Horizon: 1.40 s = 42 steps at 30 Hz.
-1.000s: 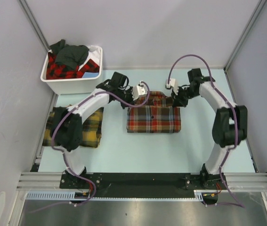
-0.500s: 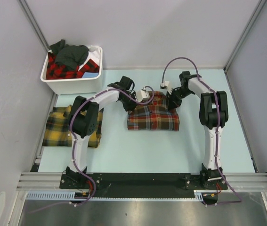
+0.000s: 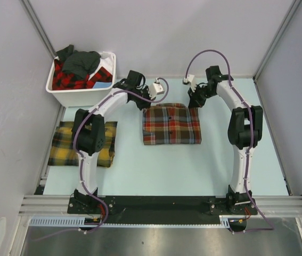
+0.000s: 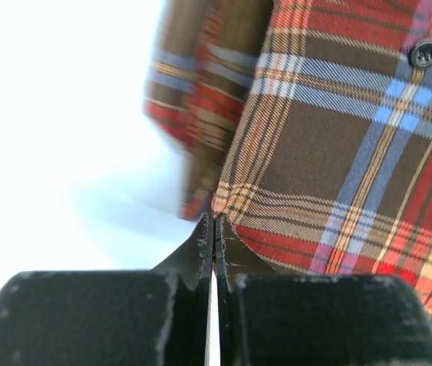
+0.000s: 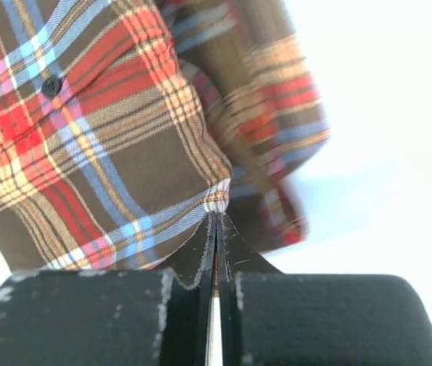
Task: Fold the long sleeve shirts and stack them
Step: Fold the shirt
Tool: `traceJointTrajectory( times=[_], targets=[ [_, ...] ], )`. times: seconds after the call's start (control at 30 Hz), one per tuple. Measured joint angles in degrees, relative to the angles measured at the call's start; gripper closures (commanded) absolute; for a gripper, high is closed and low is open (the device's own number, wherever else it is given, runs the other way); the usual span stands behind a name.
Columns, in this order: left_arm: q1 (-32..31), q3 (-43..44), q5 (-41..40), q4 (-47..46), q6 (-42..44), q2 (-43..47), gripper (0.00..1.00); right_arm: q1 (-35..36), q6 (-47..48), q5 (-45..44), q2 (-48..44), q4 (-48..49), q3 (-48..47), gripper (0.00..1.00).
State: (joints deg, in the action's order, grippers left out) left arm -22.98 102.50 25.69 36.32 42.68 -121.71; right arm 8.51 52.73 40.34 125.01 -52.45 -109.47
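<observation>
A folded red-brown plaid long sleeve shirt point(image 3: 172, 127) with blue lines lies mid-table. My left gripper point(image 3: 147, 101) is at its far left corner and my right gripper point(image 3: 194, 100) at its far right corner. In the left wrist view the left gripper point(image 4: 214, 221) is shut, with the shirt's point(image 4: 337, 152) edge pinched at its tips. The right gripper point(image 5: 218, 217) is likewise shut on an edge of the shirt point(image 5: 86, 137). A folded yellow-and-dark-green plaid shirt point(image 3: 104, 144) lies at the left, partly hidden by the left arm.
A white bin point(image 3: 81, 96) at the back left holds a red-black plaid shirt point(image 3: 65, 79) and a dark grey one point(image 3: 81, 61). Grey walls close in the table on the left, back and right. The arm bases sit on a black rail point(image 3: 161, 205) at the near edge.
Both grippers have moved toward the far side, still holding the shirt's far corners. The shirt's far edge was bunched half a second ago and now lies flatter.
</observation>
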Motion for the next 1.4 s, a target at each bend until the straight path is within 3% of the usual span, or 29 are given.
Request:
traceJointTrajectory(
  times=[0.37,0.77,0.8,0.83,0.87,0.9,0.97,1.0,1.03,1.07,1.13,1.3,1.4],
  targets=[
    [0.6,15.4,-6.8,-3.6,-3.7,-15.3,1.00,0.0,-5.6,-5.6,9.0,14.9,-3.4,1.00],
    [-0.1,15.4,-11.5,-4.6,-4.2,-18.0,1.00,1.7,-10.4,-11.1,11.0,22.9,-2.0,1.00],
    [0.0,15.3,-11.6,-4.8,-4.3,-17.9,0.97,1.7,-10.8,-11.5,10.6,24.1,-1.1,0.90],
    [0.0,15.3,-11.9,-5.0,-4.3,-17.8,0.73,1.7,-11.0,-11.8,10.0,25.3,0.0,0.76],
    [0.1,15.3,-12.0,-5.1,-4.5,-17.8,0.61,1.7,-11.4,-12.2,9.6,26.1,0.9,0.64],
    [0.1,15.3,-12.3,-5.2,-4.6,-17.8,0.54,1.8,-11.8,-12.7,9.4,26.5,1.2,0.42],
    [0.2,14.8,-13.2,-6.0,-6.3,-17.4,0.31,1.8,-12.8,-14.1,9.4,27.4,1.2,0.31],
    [0.5,13.6,-13.4,-6.6,-7.5,-16.5,0.26,1.6,-13.2,-14.6,9.2,27.6,1.2,0.15],
    [0.9,11.6,-12.8,-7.5,-9.3,-15.1,0.15,1.2,-14.1,-15.0,8.7,27.5,1.2,0.06],
    [1.6,8.6,-11.6,-8.6,-11.5,-12.8,0.12,1.0,-15.3,-14.9,7.9,27.0,1.2,0.01],
    [3.7,1.7,-8.1,-9.8,-16.1,-6.6,0.01,-0.1,-17.6,-13.1,5.5,25.6,1.3,0.00],
    [7.3,-13.1,4.5,-14.4,-31.5,12.2,0.01,-5.5,-28.3,-0.2,-6.7,21.1,4.2,0.00],
    [5.7,-24.5,13.7,-24.6,-44.7,21.9,0.01,-7.0,-33.9,8.1,-15.1,19.2,10.8,0.00]
  ],
)
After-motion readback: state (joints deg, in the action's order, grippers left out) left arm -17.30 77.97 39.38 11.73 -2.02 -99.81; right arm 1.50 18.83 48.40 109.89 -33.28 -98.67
